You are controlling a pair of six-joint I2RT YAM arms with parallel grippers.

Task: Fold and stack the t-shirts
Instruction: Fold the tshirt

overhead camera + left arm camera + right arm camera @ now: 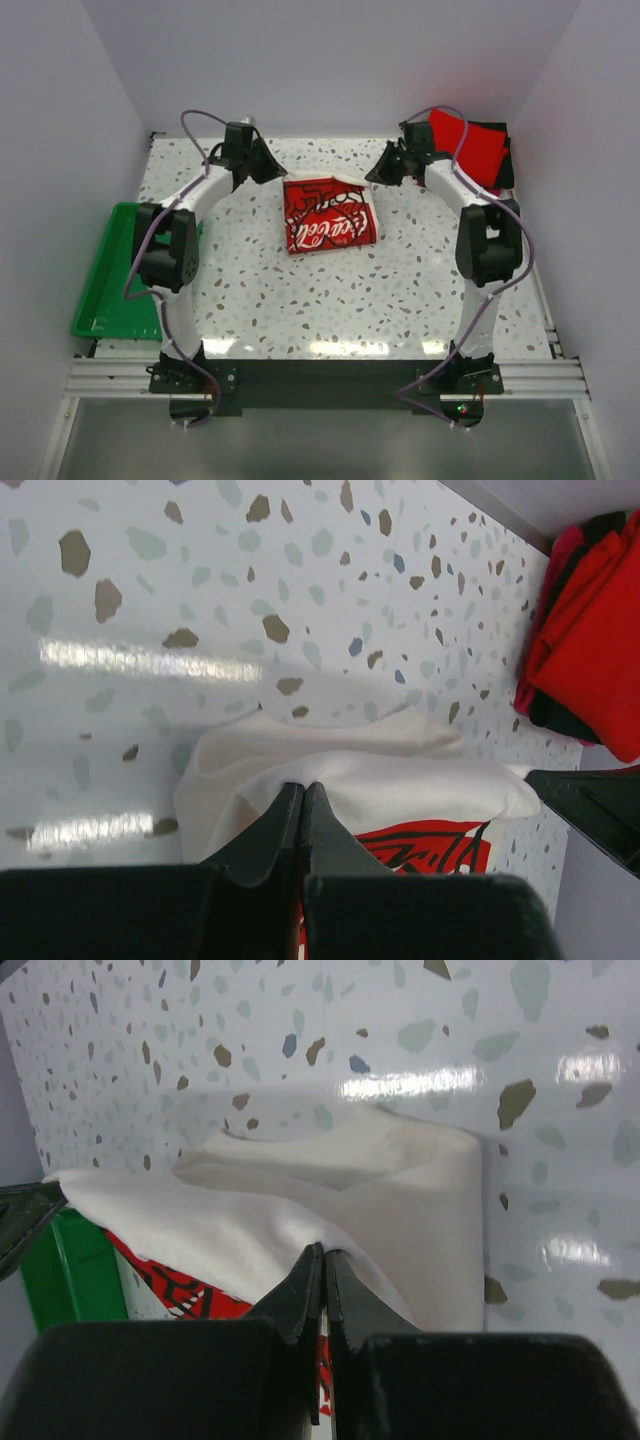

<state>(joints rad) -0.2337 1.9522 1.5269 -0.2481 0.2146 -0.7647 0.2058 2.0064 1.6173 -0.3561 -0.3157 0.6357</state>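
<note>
White walls close in a speckled tabletop (330, 300), and on it the job looks roughly two-thirds done. The cream-white t-shirt (328, 215) is lying at the middle of the tabletop between the two arms with its red script logo face up. It is doubled into a rough, slightly skewed rectangle but is not yet a tidy packet. Its far edge is lifted off the surface and stretched between the arms, and in the wrist views loose folds bunch beneath that edge.

A green tray (105, 290) sits at the left edge, well apart from the cloth. In the far right corner lies the stack: a folded red t-shirt (462, 145) on top, with a folded black t-shirt (548, 715) showing beneath it. Those two seem finished.

The left fingers (285, 825) are pressed together with no gap, pinching the cream cloth near its far left corner. The right fingers (300, 1295) are pressed together the same way on the far right corner.

By my reading, the lifted edge has yet to be carried over for a last fold. The cream shirt, well apart from the stack, then has to go onto the red one.
</note>
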